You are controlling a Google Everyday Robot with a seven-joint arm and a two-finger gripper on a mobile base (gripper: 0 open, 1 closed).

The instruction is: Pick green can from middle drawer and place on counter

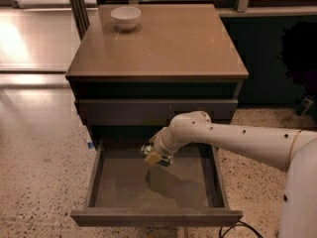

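My gripper (157, 155) hangs at the end of the white arm (233, 138) over the open middle drawer (156, 182). It is shut on the green can (148, 150), of which a shiny end and a dark side show at the fingers. The can is held above the drawer's grey-brown floor, near the back, and casts a shadow below it. The tan-brown counter (163, 43) lies above, on top of the dark cabinet.
A white bowl (126, 18) stands at the counter's back left corner. A closed drawer front (148, 110) sits just behind and above the gripper. Speckled floor lies on both sides of the cabinet. A dark cable (233, 229) lies at the lower right.
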